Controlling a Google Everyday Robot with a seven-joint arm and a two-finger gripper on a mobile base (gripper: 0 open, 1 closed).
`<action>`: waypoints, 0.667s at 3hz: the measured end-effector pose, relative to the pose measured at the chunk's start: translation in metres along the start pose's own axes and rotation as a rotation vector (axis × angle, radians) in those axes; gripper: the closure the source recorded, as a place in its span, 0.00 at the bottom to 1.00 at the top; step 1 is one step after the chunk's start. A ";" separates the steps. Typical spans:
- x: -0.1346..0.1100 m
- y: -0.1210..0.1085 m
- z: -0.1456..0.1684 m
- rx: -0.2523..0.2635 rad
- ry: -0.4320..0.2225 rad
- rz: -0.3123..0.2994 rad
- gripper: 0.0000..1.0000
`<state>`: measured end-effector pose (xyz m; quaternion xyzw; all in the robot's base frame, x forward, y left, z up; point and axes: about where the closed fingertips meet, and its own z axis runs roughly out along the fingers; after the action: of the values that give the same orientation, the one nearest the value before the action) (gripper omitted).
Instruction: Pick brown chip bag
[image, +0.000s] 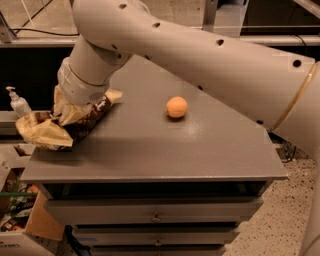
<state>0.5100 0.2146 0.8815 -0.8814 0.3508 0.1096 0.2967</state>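
Note:
The brown chip bag (47, 131) is crumpled, dark brown and pale yellow, at the left edge of the grey table (150, 150), with its left end hanging past the edge. My gripper (76, 111) is at the end of the big cream arm (200, 50), closed on the top of the bag. The thick wrist (82, 82) hides the gripper's tip and the middle of the bag. I cannot tell whether the bag is lifted off the tabletop.
An orange ball-like fruit (176, 107) sits mid-table, right of the bag. A white pump bottle (19, 103) stands on a lower ledge to the left. Drawers (155, 217) run under the tabletop. A cardboard box (30, 227) is on the floor at lower left.

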 end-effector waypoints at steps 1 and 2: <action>-0.015 -0.023 -0.011 0.043 -0.050 0.001 1.00; -0.017 -0.057 -0.041 0.135 -0.065 0.006 1.00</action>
<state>0.5360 0.2319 0.9469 -0.8543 0.3504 0.1152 0.3662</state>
